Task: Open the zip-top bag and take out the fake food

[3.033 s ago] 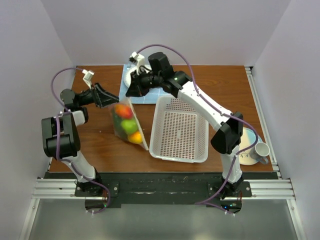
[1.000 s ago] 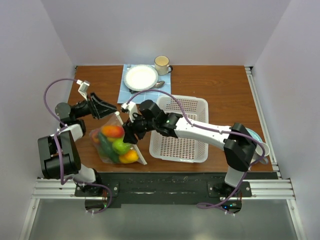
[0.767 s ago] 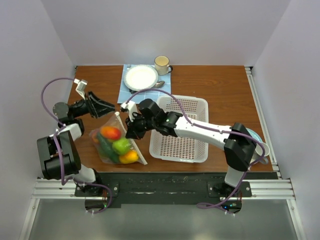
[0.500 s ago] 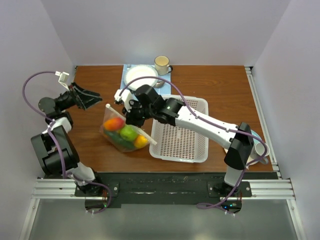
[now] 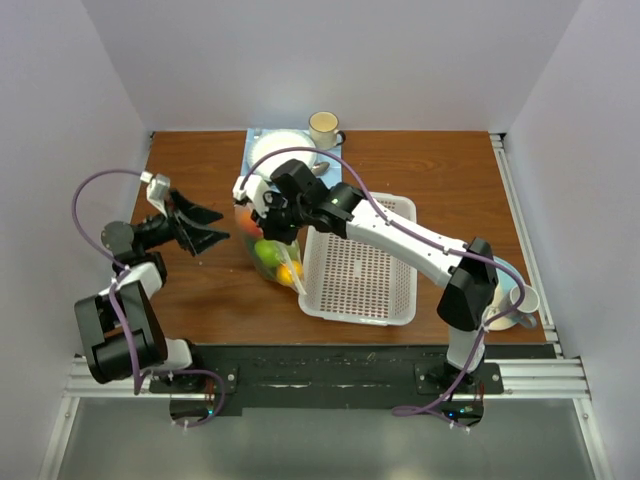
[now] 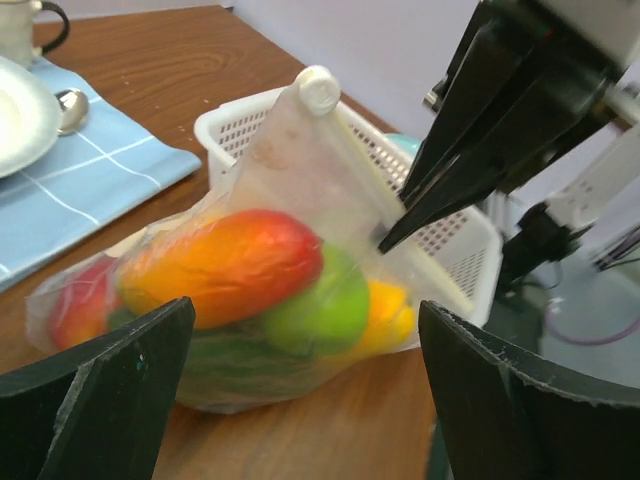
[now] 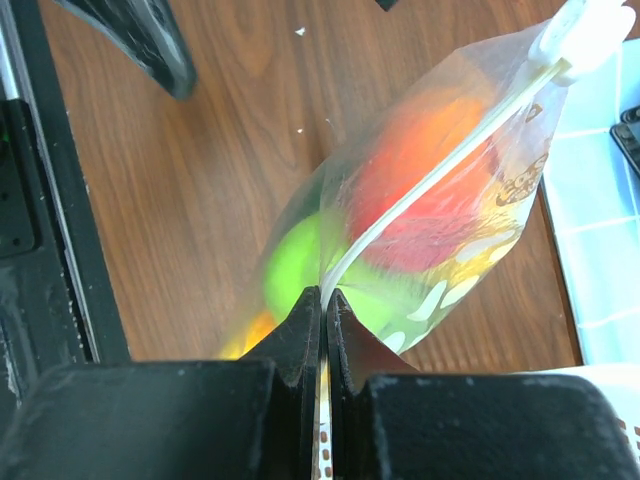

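Observation:
The zip-top bag is clear plastic with a white zip strip and a white slider. It hangs over the brown table beside the white basket. The fake food is inside it: an orange-red piece, a green apple, a yellow piece and something dark green below. My right gripper is shut on the zip strip and holds the bag's top edge up. My left gripper is open and empty, a little left of the bag, facing it.
The white perforated basket stands right of the bag. A white plate on a blue cloth and a cup sit at the back. Another cup and a plate sit at the right near edge.
My right gripper has carried the bag by its zip strip down and toward the basket. My left gripper let go of the bag, swung out left, and now faces the bag again, open.

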Controlling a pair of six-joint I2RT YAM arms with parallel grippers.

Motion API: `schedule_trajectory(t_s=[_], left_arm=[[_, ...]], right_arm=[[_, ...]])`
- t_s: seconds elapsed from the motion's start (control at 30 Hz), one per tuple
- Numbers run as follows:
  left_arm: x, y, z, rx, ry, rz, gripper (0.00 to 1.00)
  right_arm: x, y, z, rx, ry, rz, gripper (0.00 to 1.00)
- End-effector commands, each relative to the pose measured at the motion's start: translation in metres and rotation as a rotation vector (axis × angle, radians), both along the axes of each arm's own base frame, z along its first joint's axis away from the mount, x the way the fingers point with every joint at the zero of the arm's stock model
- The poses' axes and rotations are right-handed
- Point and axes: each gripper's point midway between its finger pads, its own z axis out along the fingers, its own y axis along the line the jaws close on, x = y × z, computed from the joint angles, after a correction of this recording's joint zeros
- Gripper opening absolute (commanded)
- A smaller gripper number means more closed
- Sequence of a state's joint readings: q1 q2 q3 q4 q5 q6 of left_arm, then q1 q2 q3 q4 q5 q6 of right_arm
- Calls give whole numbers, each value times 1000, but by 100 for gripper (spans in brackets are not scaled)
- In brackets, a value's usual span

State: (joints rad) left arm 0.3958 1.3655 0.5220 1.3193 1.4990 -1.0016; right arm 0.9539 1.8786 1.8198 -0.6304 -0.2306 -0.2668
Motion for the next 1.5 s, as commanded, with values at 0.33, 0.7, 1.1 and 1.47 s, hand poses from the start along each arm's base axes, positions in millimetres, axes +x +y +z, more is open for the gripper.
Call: schedule_trajectory(t_s=[0.33,0.7,1.1,1.47], left_arm=[[0,2,30,531,-950,-159,100],[-35,-27,25,470,-876,-242,100],[-12,-31,21,375,-843,-303,94],[10,-31,24,376,-797,-323,93]], right_arm=[[-31,3,58,41,-58,295,0],[-9,0,56,49,-88,310,0],[-10,2,52,92,-71,403,0],[-30,5,61,135,-50,458,0]])
